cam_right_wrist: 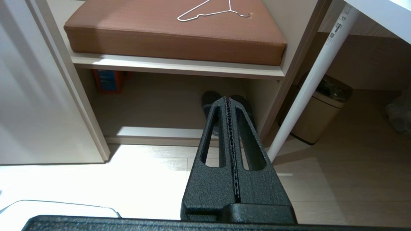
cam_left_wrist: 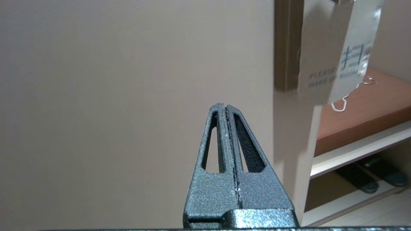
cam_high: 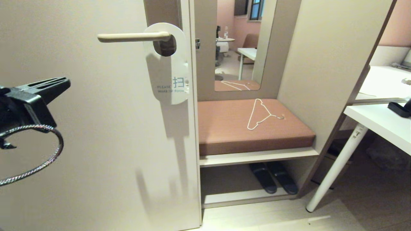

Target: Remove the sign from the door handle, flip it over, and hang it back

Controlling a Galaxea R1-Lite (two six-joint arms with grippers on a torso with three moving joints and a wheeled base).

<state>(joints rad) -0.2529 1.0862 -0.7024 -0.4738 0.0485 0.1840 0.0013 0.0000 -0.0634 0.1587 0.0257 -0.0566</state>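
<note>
The sign (cam_high: 168, 69) hangs by its large hole from the cream door handle (cam_high: 128, 37), white face out with blue "PLEASE MAKE UP ROOM". The left wrist view catches its lower part (cam_left_wrist: 340, 61) off to one side. My left gripper (cam_high: 65, 82) is shut and empty at the left of the head view, well below and left of the handle, pointing at the bare door; the wrist view shows its jaws (cam_left_wrist: 223, 107) pressed together. My right gripper (cam_right_wrist: 227, 100) is shut and empty, parked low over the floor, out of the head view.
The beige door (cam_high: 96, 144) fills the left. Right of it, a brown cushioned bench (cam_high: 250, 128) carries a white wire hanger (cam_high: 260, 115), with dark slippers (cam_high: 273, 176) on the shelf beneath. A white desk (cam_high: 379, 122) with a slanting leg stands at the right, a bin (cam_right_wrist: 321, 109) behind it.
</note>
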